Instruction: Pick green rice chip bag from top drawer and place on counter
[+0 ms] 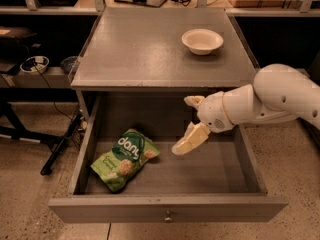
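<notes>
The green rice chip bag (125,159) lies flat on the floor of the top drawer (150,210), in its left half. The drawer is pulled fully out, its knob facing me. My gripper (188,123) hangs over the middle of the drawer, to the right of the bag and apart from it. Its fingers (189,141) are spread wide and hold nothing. The white arm reaches in from the right. The grey counter (145,49) is above the drawer.
A white bowl (202,40) stands at the back right of the counter. Shelving with cables runs behind the cabinet. A black stand's legs (55,149) and a low shelf with small items lie on the left. The floor is speckled.
</notes>
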Controlling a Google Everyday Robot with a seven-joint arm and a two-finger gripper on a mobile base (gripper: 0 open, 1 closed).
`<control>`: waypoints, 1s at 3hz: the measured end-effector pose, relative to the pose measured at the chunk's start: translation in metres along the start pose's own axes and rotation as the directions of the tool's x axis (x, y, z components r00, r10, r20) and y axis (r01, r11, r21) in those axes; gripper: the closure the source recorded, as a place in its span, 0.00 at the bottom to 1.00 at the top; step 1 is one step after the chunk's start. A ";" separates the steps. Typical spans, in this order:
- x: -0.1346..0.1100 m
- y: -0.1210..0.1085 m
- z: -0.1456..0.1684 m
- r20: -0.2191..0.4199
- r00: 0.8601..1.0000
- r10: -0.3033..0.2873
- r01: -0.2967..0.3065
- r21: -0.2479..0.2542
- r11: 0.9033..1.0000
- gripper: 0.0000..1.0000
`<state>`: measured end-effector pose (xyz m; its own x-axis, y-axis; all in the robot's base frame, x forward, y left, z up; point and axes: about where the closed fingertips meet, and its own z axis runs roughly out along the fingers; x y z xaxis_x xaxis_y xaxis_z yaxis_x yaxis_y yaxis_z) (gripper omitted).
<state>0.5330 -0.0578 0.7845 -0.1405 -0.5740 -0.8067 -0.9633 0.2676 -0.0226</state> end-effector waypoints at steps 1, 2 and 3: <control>-0.003 0.003 0.023 -0.008 1.000 -0.007 0.007 -0.027 1.000 0.00; -0.004 0.005 0.043 -0.024 1.000 -0.016 0.015 -0.041 0.999 0.00; -0.003 0.005 0.060 -0.045 0.999 -0.017 0.015 -0.047 0.999 0.00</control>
<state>0.5422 -0.0082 0.7514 -0.1344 -0.6126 -0.7789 -0.9749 0.2224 -0.0067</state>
